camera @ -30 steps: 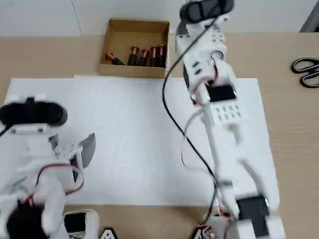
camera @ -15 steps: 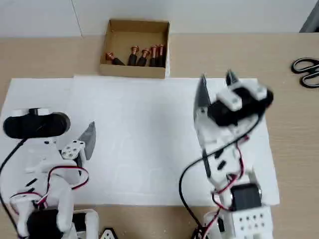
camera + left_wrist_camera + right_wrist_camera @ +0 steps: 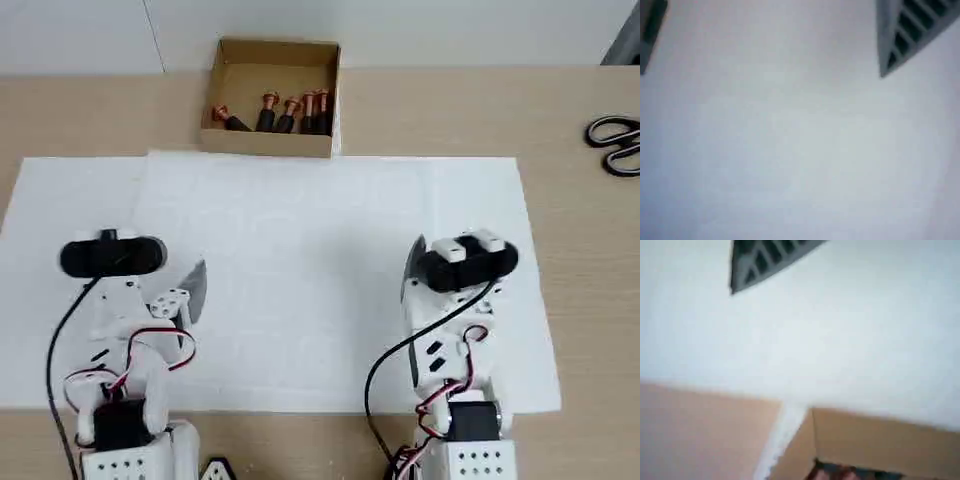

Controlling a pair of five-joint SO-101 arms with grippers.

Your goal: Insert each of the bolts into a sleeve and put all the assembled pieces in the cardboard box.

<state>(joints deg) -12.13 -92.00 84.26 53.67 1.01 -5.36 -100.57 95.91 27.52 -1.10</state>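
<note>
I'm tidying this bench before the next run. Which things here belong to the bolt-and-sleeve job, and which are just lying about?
Part of the job:
- open brown cardboard box
- copper-headed bolts in black sleeves, lying inside it

Just lying about:
- black-handled metal scissors, far off to the right
- white paper sheet, only a mat under the arms
</note>
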